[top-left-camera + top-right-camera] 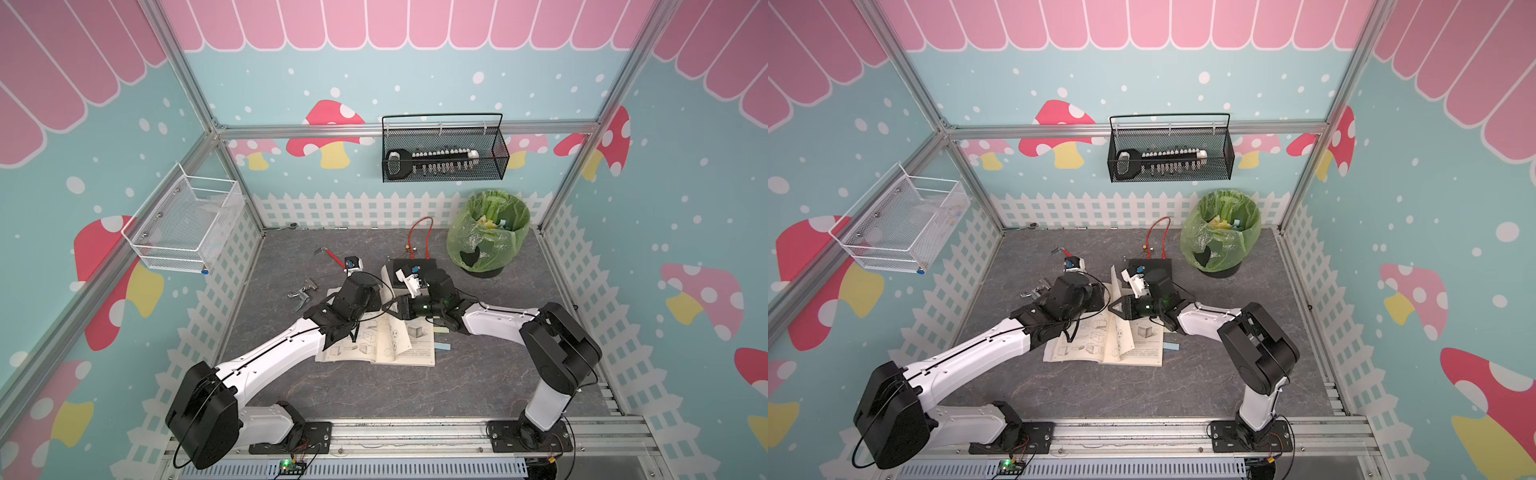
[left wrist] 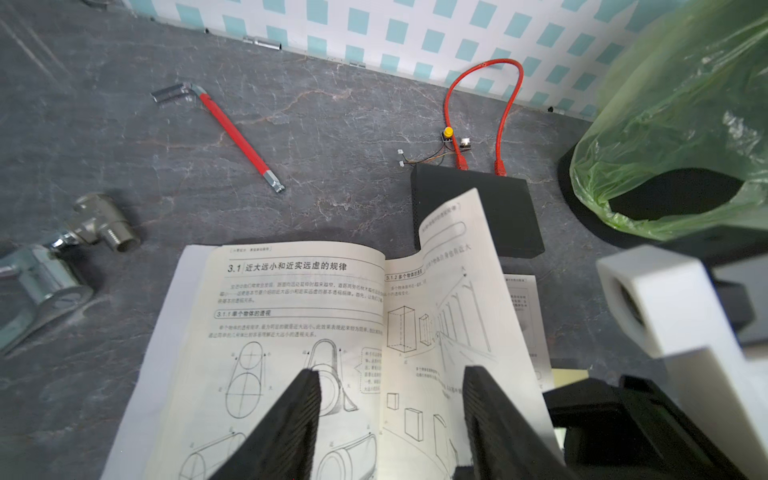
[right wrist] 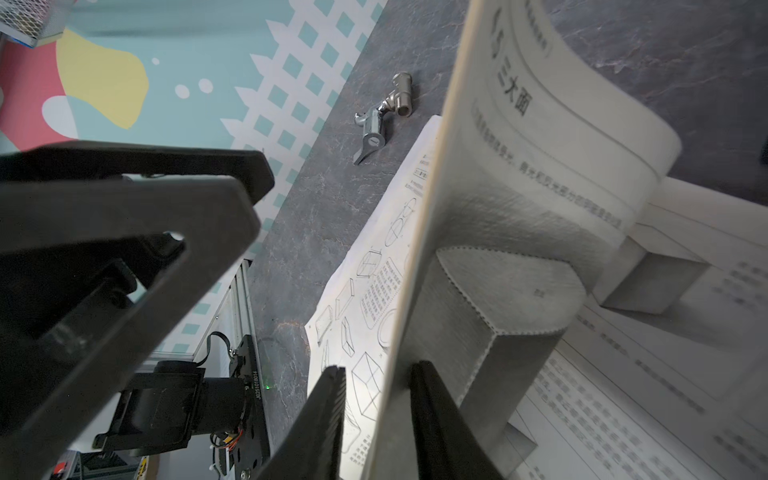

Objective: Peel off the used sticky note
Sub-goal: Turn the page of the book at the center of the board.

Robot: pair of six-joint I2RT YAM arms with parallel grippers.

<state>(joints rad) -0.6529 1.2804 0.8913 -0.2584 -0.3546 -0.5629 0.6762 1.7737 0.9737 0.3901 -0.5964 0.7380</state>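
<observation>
Beside the book, a pale yellow sticky note pokes out; left fingers and right fingers spread.

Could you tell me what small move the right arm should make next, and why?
Probably move the right gripper left with the upright page, to turn it: its jaws stand apart around it, not clamping, and the pale yellow sticky note shows at the book's edge, likely the next target.

Cell enclosure, viewed from above.
Teal walls printed with mushrooms and a white fence are enclosing a grey marbled floor; an aluminium frame is carrying a black basket and a white basket.
</observation>
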